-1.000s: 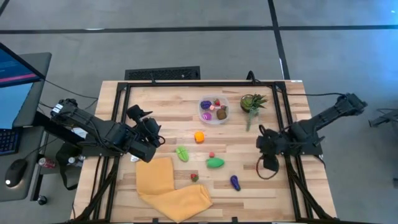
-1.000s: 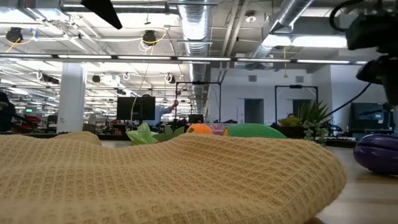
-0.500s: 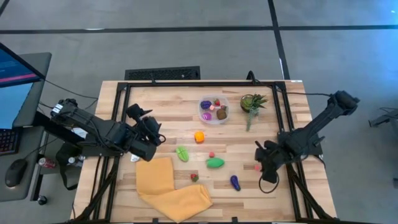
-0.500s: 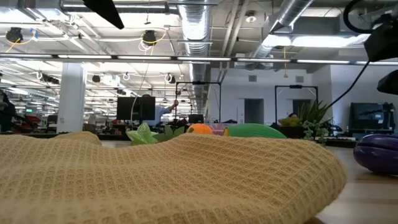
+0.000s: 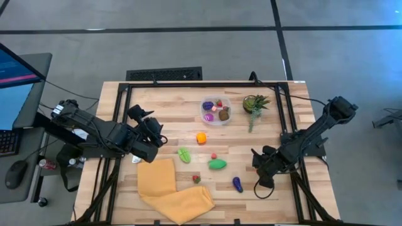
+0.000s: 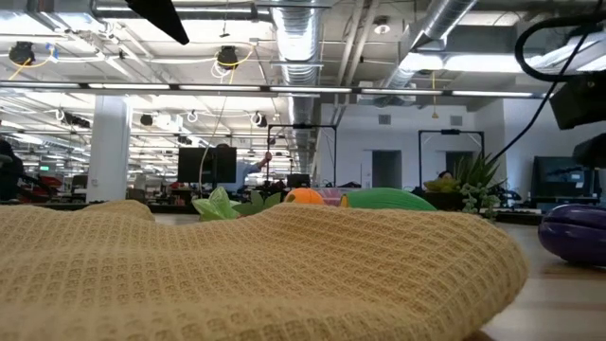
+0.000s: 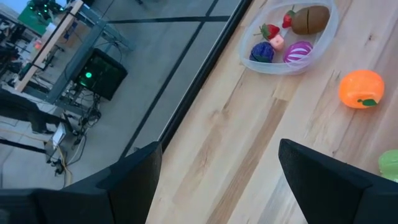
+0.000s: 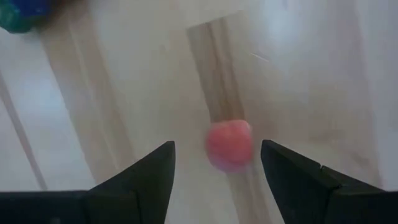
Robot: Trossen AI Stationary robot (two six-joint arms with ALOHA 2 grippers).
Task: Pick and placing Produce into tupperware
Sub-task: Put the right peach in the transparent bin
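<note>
A folded yellow waffle-weave cloth (image 5: pixel 169 188) lies at the near edge of the wooden table (image 5: pixel 163 103), and everything else is placed from it. Just beside the cloth sits a small red piece (image 5: pixel 196 179); farther along the near side lie a purple eggplant (image 5: pixel 237 184), a green oval piece (image 5: pixel 217 164), a leafy green piece (image 5: pixel 183 154) and another tiny red piece (image 5: pixel 213 156). Well to the cloth's right, the right gripper (image 5: pixel 259 168) hangs low over the table with its fingers spread, holding nothing; a small pink-red ball (image 8: pixel 229 144) lies on the wood between them. Beyond the cloth's left end, the left gripper (image 5: pixel 156 137) waits with its fingers spread apart and empty. Past the cloth sits an orange fruit (image 5: pixel 201 137), then the tupperware (image 5: pixel 215 110), holding purple, magenta, brown and red pieces. A potted green plant (image 5: pixel 254 104) stands just beside the tub.
</note>
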